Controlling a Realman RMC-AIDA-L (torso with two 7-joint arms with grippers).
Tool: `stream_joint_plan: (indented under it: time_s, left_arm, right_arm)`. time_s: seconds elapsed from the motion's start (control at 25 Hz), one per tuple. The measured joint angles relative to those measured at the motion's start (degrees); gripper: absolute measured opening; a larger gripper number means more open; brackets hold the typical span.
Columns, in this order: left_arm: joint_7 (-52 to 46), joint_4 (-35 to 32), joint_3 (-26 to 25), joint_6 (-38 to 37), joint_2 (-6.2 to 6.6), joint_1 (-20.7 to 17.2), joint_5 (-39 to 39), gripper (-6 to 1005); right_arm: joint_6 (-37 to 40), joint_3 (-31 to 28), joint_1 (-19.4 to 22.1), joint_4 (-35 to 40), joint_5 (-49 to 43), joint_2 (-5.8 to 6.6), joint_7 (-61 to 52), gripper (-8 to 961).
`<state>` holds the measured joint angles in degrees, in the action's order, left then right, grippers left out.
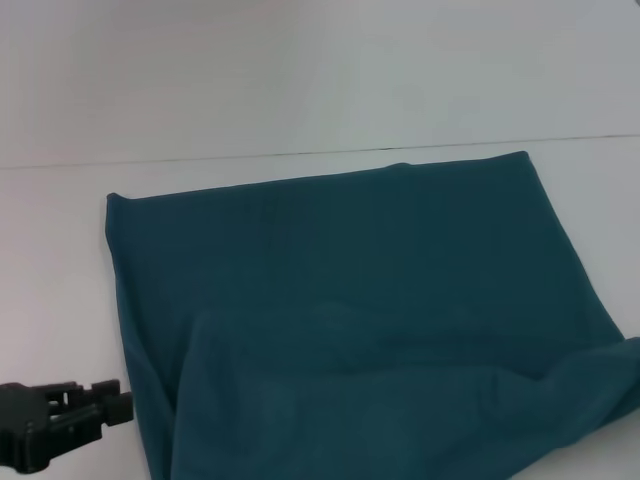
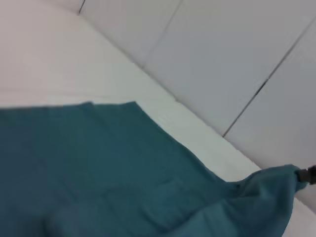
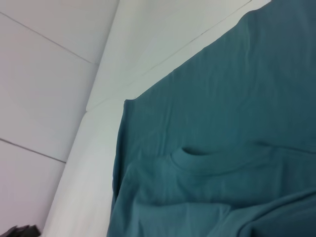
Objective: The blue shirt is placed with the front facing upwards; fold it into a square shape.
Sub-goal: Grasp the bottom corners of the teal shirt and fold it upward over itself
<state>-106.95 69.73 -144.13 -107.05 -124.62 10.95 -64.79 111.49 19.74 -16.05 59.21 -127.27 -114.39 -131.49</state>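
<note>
Arms first: we see the left gripper, a black blocky claw, low at the near left of the head view, resting just off the cloth's left edge, fingers pointing toward the fabric. We read a thin gap between its finger tips with nothing in it, so released, not grasping.

The right gripper does not appear in the head view; in the left wrist view we catch only a small dark tip of it at the frame edge, right where a bunched corner of cloth is pulled up into a peak. The cloth gathers to that tip, so it looks clenched on the fabric.

The blue shirt, a large dark teal-blue cotton T-shirt showing plain fabric, lies on the white table, spread as a broad folded panel with a straight far edge. A near layer is folded over on top, its rounded edge crossing the middle. The near right corner lifts off the table toward the right gripper and runs out of frame. The left gripper sits near the near left edge, apart from the cloth.

In the right wrist view we see the blue shirt with its curved fold ridge and the far left corner lying flat.
</note>
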Motion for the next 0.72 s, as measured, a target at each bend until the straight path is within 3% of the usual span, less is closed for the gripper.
stream_joint_plan:
  time_s: [0.24,0.44,0.64,0.72]
  left_arm:
    - [1.2,0.6,1.6,1.3,0.01,-1.0,0.1,273]
    - [-3.2,1.0,8.2,4.7,0.0,-1.1,5.4,511]
    - [-8.1,2.3,12.6,6.7,0.0,-0.7,9.2,748]
    - [-10.0,2.7,14.2,7.3,0.01,-0.7,11.0,800]
  right_arm:
    - [-1.6,0.1,-1.1,-3.0,0.0,1.29,0.5,49]
    - [-3.6,0.2,-2.6,-5.9,-1.0,2.59,1.0,50]
    - [-5.4,0.3,-4.0,-8.2,-1.6,3.2,1.3,50]
    - [-5.9,0.4,-4.4,-8.6,-1.9,3.36,1.3,49]
